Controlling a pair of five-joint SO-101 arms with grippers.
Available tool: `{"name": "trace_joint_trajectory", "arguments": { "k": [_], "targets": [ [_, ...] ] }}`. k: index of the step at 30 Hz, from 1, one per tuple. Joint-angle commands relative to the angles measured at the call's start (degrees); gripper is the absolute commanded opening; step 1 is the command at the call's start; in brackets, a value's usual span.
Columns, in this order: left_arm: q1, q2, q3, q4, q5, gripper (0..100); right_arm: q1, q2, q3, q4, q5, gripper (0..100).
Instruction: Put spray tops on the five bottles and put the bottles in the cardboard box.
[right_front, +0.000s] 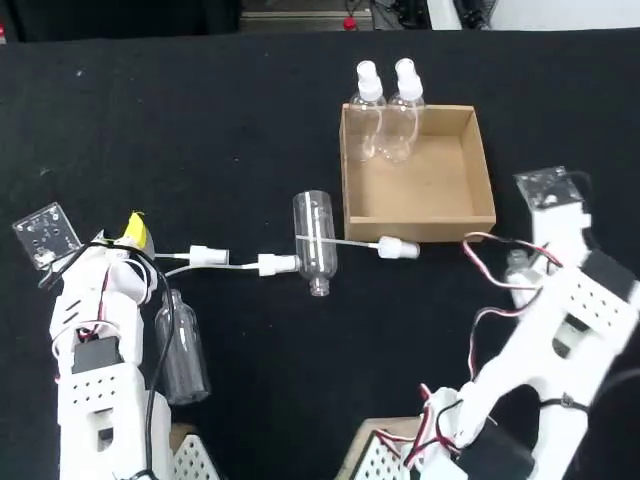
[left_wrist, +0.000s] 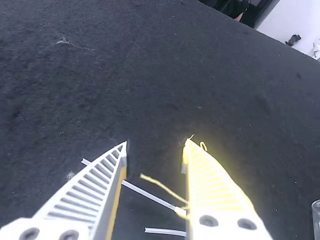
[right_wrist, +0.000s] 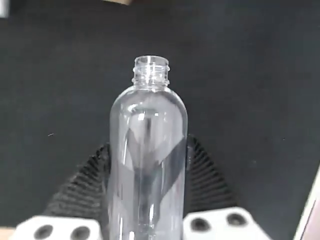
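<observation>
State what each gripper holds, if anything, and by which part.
Right gripper: a capless bottle, fingers on either side of its body. Left gripper: open, nothing held.

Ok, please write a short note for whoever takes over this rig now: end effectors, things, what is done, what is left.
Left end effector: open, empty, near the loose spray tops.
Right end effector: shut on an uncapped bottle.
Done: two capped bottles stand in the cardboard box.
Left: cap three bottles, the held one and two lying bottles, with the three spray tops; box all three.
</observation>
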Motion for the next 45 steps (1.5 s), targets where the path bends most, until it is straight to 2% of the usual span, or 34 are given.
{"name": "trace_joint_trajectory", "arguments": {
  "k": [1, 5, 10, 18, 20, 25, 27, 35, 42, 45],
  "targets": [
    [0.7, -0.6, -1.9, -1.4, 0.2, 18, 2.6, -2.3, 0.0, -3.3, 1.0, 1.5],
    [0.7, -0.6, -1.8, -1.4, 0.2, 18, 2.6, 1.5, -0.7, -4.9, 0.9, 1.5],
    [0.7, -0.6, -1.8, -1.4, 0.2, 18, 3.4, 14.6, -4.8, -10.5, 0.6, 1.5],
    [0.7, -0.6, -1.8, -1.4, 0.2, 18, 7.1, 33.2, -20.0, 1.1, 0.9, 2.4],
    [0.7, -0.6, -1.8, -1.4, 0.2, 18, 7.5, 36.4, -22.9, 4.2, 0.9, 6.7],
    [0.7, -0.6, -1.8, -1.4, 0.2, 18, 6.9, 41.7, -28.4, 10.7, 1.0, 25.1],
    [0.7, -0.6, -1.8, -1.4, 0.2, 18, 6.9, 42.7, -30.8, 13.7, 1.0, 27.6],
    [0.7, -0.6, -1.8, -1.4, 0.2, 18, 6.8, 43.6, -40.9, 20.1, 1.0, 22.5],
    [0.7, -0.6, -1.8, -1.4, 0.2, 18, 4.7, 43.6, -43.0, 19.7, 1.1, 22.7],
    [0.7, -0.6, -1.8, -1.4, 0.2, 18, 4.4, 43.6, -42.9, 19.7, 3.9, 22.7]
  ]
}}
